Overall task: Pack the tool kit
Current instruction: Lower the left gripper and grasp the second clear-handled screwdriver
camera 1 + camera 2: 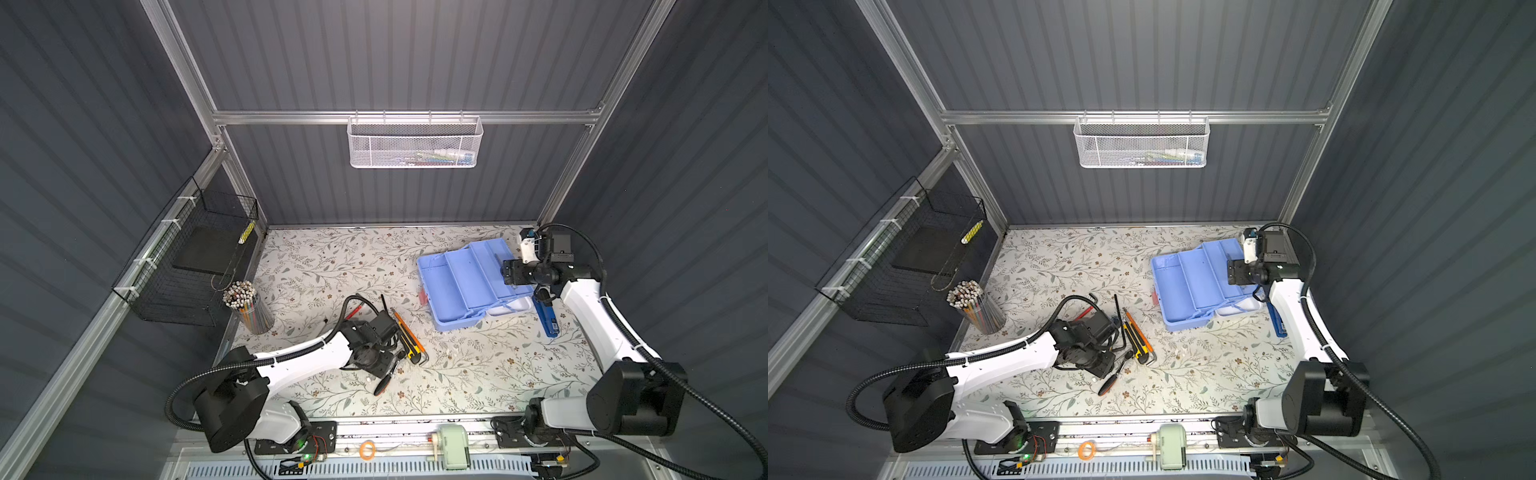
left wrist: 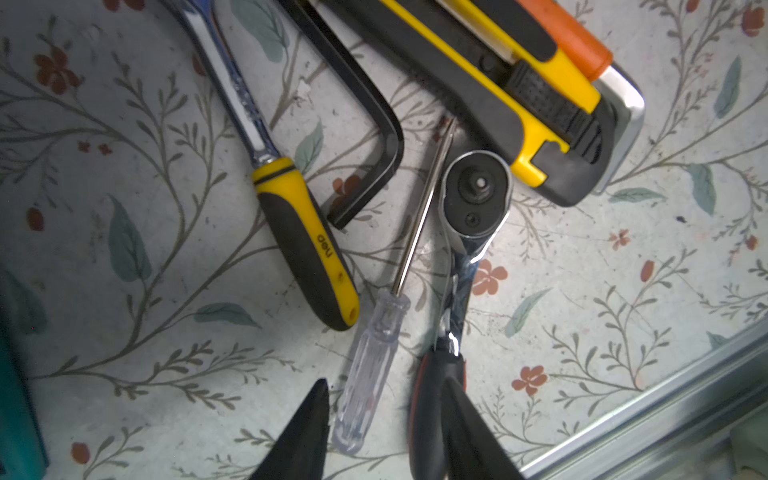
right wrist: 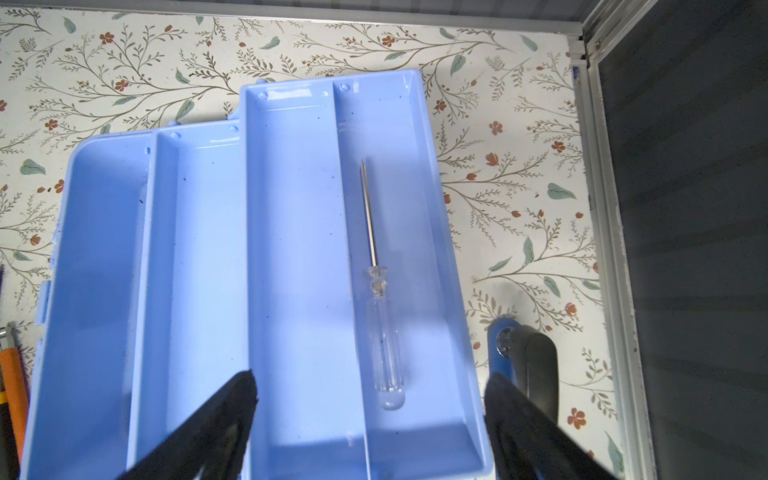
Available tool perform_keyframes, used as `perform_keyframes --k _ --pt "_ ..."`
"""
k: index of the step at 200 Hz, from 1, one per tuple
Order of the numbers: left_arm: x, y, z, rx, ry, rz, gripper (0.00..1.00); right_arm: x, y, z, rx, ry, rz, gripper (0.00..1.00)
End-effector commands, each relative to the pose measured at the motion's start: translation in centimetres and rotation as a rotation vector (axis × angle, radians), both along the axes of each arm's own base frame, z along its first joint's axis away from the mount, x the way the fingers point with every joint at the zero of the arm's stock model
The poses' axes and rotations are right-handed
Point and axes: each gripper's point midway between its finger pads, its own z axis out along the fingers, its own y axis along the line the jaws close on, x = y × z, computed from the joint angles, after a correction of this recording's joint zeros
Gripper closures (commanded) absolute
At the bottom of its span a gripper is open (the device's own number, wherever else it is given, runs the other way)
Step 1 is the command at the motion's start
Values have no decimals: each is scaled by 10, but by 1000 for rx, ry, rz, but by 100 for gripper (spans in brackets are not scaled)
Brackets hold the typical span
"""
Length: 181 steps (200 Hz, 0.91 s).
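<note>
Fingers (image 3: 224,415) of the right gripper (image 3: 370,378) stand wide apart above the open tool kit (image 1: 440,291) at the table's (image 1: 316,266) right rear; a clear screwdriver (image 3: 380,332) lies in the top tray's (image 3: 291,249) outer compartment. Left gripper (image 2: 386,386) fingers (image 2: 303,432) are apart astride a second screwdriver (image 2: 368,365) on the table, one over the ratchet (image 2: 476,191) handle. Pencils (image 1: 237,293) fill a cup (image 1: 257,320); the mesh basket (image 1: 413,145) holds blurred coloured items.

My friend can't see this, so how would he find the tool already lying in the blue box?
On the floral table sits the open light blue tool kit. In its uppermost tray lies a small screwdriver: clear handle, thin metal shaft, the only tool seen inside it.
</note>
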Motion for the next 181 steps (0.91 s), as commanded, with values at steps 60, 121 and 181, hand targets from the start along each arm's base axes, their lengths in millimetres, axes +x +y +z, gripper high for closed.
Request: perform_keyframes --k 60,121,181 --pt "-11 6 -17 8 43 40 62 -3 0 11 3 -21 2 10" --pt "-13 6 -25 14 61 42 67 -4 -1 11 -3 -19 3 9" --pt "-15 5 -31 35 68 49 69 -5 -2 13 -7 -22 1 9"
